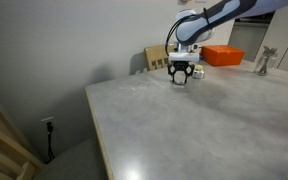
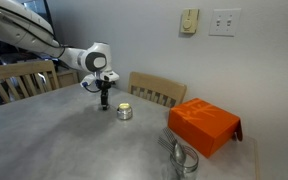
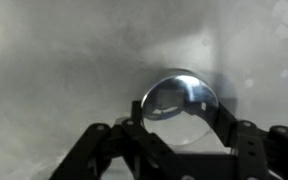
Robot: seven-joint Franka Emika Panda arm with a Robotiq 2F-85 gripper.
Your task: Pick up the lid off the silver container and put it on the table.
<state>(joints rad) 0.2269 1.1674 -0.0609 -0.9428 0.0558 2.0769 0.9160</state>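
Note:
My gripper [image 3: 181, 125] is shut on the lid [image 3: 179, 100], a small round shiny silver cap held between both fingers. It hangs low over the pale marbled table [image 3: 64, 70]; I cannot tell whether the lid touches it. In both exterior views the gripper [image 2: 104, 105] [image 1: 181, 76] is close beside the silver container [image 2: 125, 112], apart from it. The container is a small squat pot standing open, with a yellowish inside. The lid itself is too small to make out in the exterior views.
An orange box [image 2: 204, 125] [image 1: 222, 55] lies on the table [image 2: 54, 140] beyond the container. A taller silver upright item [image 1: 267, 62] stands near it. Wooden chairs [image 2: 156, 92] [image 1: 156, 58] stand at the table's far edge. A wall is behind.

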